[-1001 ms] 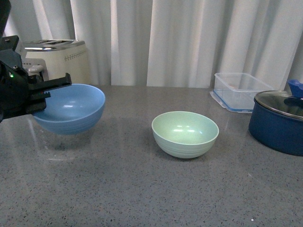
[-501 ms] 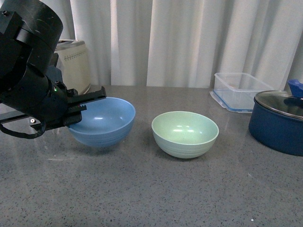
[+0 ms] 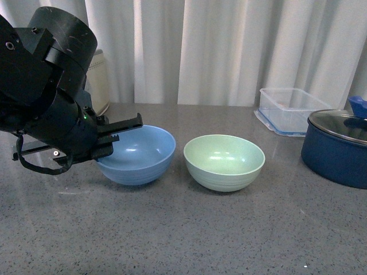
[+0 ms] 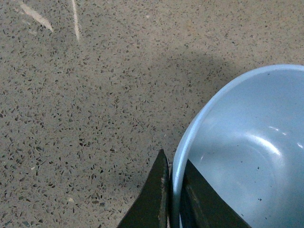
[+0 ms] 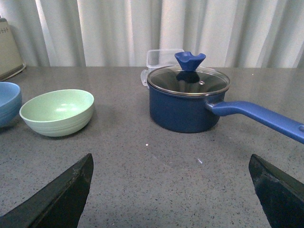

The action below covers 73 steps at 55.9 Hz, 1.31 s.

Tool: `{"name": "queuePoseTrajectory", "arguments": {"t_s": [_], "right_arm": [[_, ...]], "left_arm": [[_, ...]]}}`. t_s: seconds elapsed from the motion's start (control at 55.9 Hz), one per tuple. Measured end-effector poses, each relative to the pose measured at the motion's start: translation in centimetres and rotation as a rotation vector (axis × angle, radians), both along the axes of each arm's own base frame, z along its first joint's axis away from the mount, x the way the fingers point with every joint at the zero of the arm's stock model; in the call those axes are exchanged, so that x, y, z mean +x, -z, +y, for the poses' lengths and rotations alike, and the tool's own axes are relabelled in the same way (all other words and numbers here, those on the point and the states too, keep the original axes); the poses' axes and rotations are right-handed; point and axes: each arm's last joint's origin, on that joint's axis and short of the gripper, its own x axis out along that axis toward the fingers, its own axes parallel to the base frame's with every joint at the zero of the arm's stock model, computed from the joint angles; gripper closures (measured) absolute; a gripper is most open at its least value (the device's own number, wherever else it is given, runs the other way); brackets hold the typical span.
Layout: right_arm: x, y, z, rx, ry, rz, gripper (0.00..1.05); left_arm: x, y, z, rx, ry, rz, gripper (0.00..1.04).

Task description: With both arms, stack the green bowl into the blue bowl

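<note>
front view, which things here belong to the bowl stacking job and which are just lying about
Job: blue bowl, held at its rim by the left gripper; green bowl; right gripper, open.
Lying about: pot; clear container; cream appliance.

We can read no text, label, brand or number anywhere, and the tiny dark marks on the cream-coloured boxy appliance (image 5: 7, 52) are too small to make out.
</note>
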Motion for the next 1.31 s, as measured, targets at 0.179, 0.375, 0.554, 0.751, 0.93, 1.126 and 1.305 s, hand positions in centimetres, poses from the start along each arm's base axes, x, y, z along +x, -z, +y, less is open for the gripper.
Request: {"name": "queuePoseTrajectory", "arguments": {"t_s": [0.179, 0.375, 0.554, 0.751, 0.93, 1.126, 1.305], "right_arm": [[0.0, 0.0, 0.0, 0.0, 0.0, 0.0, 0.1], [0.0, 0.0, 0.0, 0.0, 0.0, 0.0, 0.1], [0.0, 0.0, 0.0, 0.0, 0.0, 0.0, 0.1], [0.0, 0.0, 0.0, 0.0, 0.0, 0.0, 0.1], [0.0, 0.0, 0.0, 0.0, 0.0, 0.0, 0.1], [0.0, 0.0, 0.0, 0.0, 0.0, 0.0, 0.1], [0.0, 0.0, 0.0, 0.0, 0.0, 0.0, 0.1]], "left_arm": [[0.1, 0.4, -0.2, 0.003, 0.003, 0.009, 1.01], [0.1, 0.5, -0.5, -0.001, 0.013, 0.006, 1.01], [0.1, 0.6, -0.6, -0.003, 0.02, 0.01, 1.01], [-0.1, 0.6, -0.3, 0.004, 0.014, 0.011, 0.74], [-2.2, -1.5, 1.3, 0.08, -0.025, -0.078, 0.37], [-7.3, -4.3, 2.8, 0.151, -0.034, -0.193, 0.05], [-14.2, -4.1, 3.7, 0.187, 0.0, -0.16, 0.07]]}}
